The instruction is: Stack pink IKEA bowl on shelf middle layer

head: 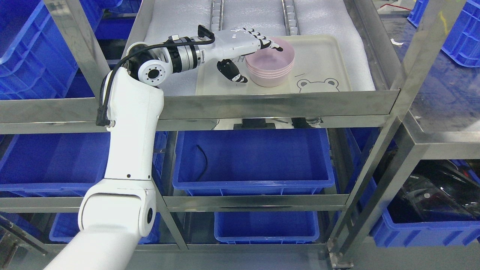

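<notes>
The cream tray (322, 56) sits on the shelf's (277, 101) white foam liner (176, 22), right under and beyond the left robot hand (250, 52). It carries a stack of pink bowls (270, 65), approx four nested, all upright, standing near the tray's middle. The rest of the tray is bare apart from a printed bear face (318, 84) near its front edge, to the right of the robot hand.

One level below the robot hand there is a big blue bin (253, 157) w/ only a thin black cable (204, 161) lying in it at the left. Another blue bin (48, 157) is left of that, behind the white arm; contents can't be made out. A further blue bin (266, 225) sits on the lowest level, more blue crates at the far left and far right edges.

The bowls are pale, slightly see-through pink w/ plain smooth walls, rims stepped one above another; the top bowl is empty inside.

The left robot hand comes in from the left side, its fingers (272, 44) stretched over the far-left rim of the top bowl, black fingertips resting on or just above the rim. Its thumb (232, 72) hangs lower, just left of the stack's outer wall, not touching as far as I can see. So a loose, widish spread around the rim; it isn't pinching the top bowl.
</notes>
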`<state>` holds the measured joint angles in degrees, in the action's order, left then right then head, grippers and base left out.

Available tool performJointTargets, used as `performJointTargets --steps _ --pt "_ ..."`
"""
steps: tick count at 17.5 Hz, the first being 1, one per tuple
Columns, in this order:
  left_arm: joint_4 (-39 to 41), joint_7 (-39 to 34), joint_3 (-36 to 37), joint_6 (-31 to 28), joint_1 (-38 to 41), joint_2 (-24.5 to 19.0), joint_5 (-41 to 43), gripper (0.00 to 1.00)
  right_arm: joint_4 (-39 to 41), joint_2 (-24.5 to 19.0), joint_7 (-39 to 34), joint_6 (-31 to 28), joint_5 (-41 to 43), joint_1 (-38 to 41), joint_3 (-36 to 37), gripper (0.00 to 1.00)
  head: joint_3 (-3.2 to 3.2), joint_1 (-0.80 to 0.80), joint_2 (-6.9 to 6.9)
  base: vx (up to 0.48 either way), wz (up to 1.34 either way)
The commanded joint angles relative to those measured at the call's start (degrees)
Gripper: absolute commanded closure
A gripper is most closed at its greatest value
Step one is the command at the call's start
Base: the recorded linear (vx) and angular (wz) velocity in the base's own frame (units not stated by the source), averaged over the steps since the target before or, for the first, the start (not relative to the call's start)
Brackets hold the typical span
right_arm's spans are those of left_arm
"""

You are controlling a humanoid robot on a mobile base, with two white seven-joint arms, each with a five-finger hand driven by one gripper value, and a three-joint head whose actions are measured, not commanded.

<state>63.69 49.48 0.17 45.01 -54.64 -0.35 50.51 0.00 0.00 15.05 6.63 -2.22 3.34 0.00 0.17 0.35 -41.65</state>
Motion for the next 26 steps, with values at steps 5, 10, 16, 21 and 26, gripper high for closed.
performJointTargets --steps 5,10,16,21,26 --pt "7.0 -1.8 3.1 0.0 -0.5 -0.6 -26.6 0.08 1.0 1.0 0.0 0.0 0.0 0.0 -0.3 0.0 0.0 0.0 0.0 0.001 -0.01" --pt "15.5 -5.0 23.3 0.0 13.2 -0.6 -33.3 0.1 1.0 1.0 0.0 0.0 -0.1 0.0 -0.3 0.0 0.0 0.0 0.0 -0.028 -0.07" --pt "19.5 -5.0 30.4 0.0 27.3 -0.6 -29.2 0.09 1.0 1.0 0.0 0.0 0.0 0.0 -0.3 0.0 0.0 0.0 0.01 -0.026 -0.13" --pt "20.7 -5.0 23.2 0.0 47.4 -0.6 -28.2 0.08 1.0 1.0 0.0 0.0 -0.1 0.0 -0.3 0.0 0.0 0.0 0.01 -0.024 -0.28" --pt "13.4 -11.8 7.4 0.0 56.4 -0.6 -28.9 0.08 1.0 1.0 0.0 0.0 -0.1 0.0 -0.3 0.0 0.0 0.0 0.02 -0.024 -0.22"
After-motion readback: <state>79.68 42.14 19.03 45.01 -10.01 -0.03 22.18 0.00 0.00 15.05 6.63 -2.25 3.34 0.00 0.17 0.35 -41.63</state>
